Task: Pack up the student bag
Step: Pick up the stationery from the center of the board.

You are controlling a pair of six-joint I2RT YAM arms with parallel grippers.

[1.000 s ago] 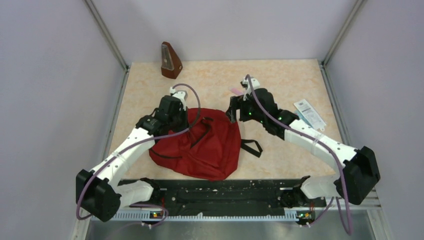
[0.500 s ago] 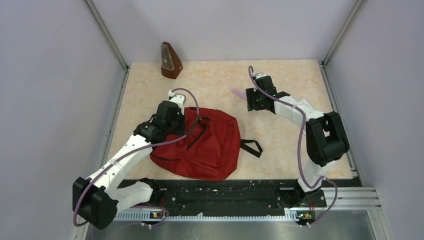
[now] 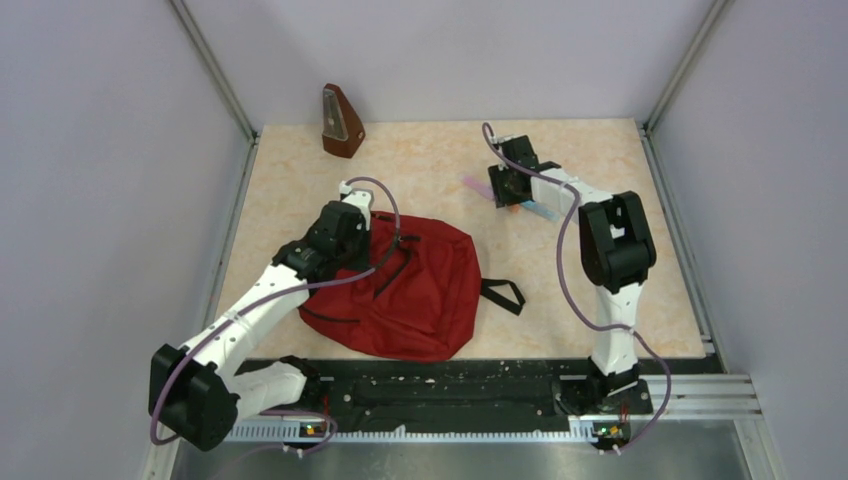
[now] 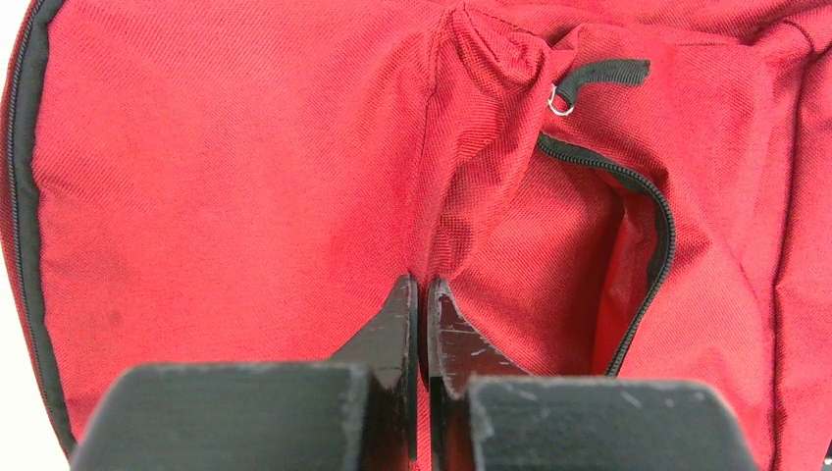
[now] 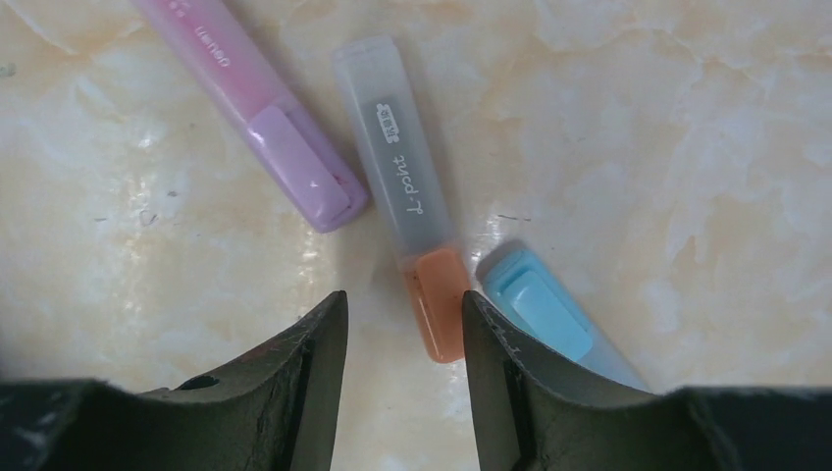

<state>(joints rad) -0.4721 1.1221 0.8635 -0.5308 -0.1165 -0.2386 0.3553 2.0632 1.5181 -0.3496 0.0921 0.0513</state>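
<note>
The student bag (image 3: 420, 295), dark red with black trim, lies flat at the near middle of the table. My left gripper (image 3: 362, 232) is shut on a pinched fold of its fabric (image 4: 245, 177) beside the open zipper slit (image 4: 648, 245). In the left wrist view the left gripper (image 4: 420, 285) has its jaws pressed together on the cloth. My right gripper (image 3: 515, 195) hovers open over three highlighters at the back. In the right wrist view the right gripper (image 5: 404, 299) straddles the orange-capped grey highlighter (image 5: 402, 167), between a pink one (image 5: 260, 108) and a blue one (image 5: 540, 309).
A brown metronome (image 3: 340, 122) stands in the far left corner. A black strap loop (image 3: 503, 292) sticks out from the bag's right side. Pale walls close in the table on three sides.
The right arm has folded back and swung to the far middle, bringing its gripper down over the highlighters while its jaws narrowed. The left gripper stays shut on the bag.
</note>
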